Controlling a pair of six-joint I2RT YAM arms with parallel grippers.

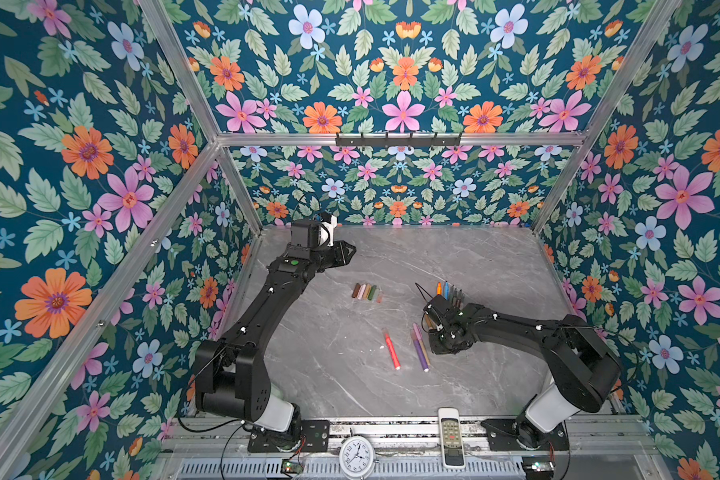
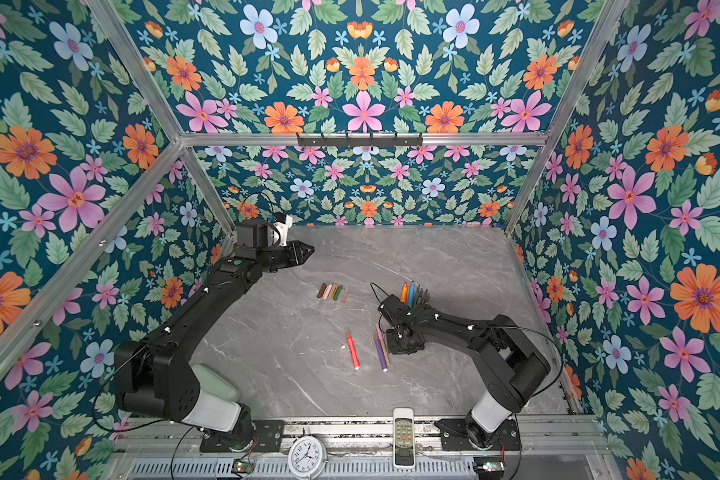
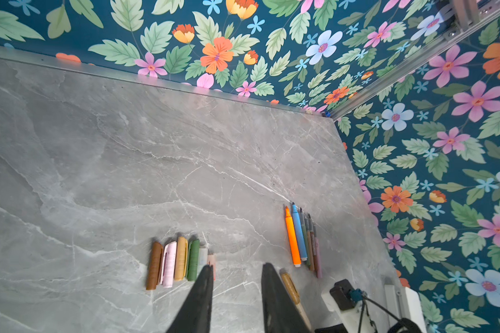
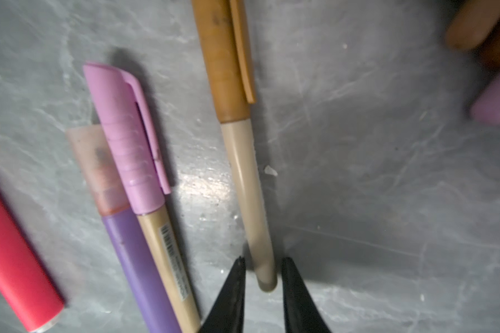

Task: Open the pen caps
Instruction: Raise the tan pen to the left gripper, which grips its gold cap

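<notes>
Pen caps already off lie in a tight row mid-desk in both top views. The bared pens are lined up well to their right, and a red pen and a purple pen lie capped nearer the front. My right jaws stoop just beside those two, and my left jaws hang over the back-left corner. From the left wrist, my left jaws stand narrowly apart and hold nothing, high above the cap row, with an ochre-capped pen showing just beside them. From the right wrist, that pen lies flat with its ochre cap pointing away. My right jaws sit narrow on either side of its beige tail, with slivers of desk showing on each side, so I judge there is no grip yet. To do this well I should pinch square across the barrel, a little in from the very end so it cannot squirt out. Then I lift it level and offer the cap end to my left jaws, which should take the cap alone and pull straight along the pen.
</notes>
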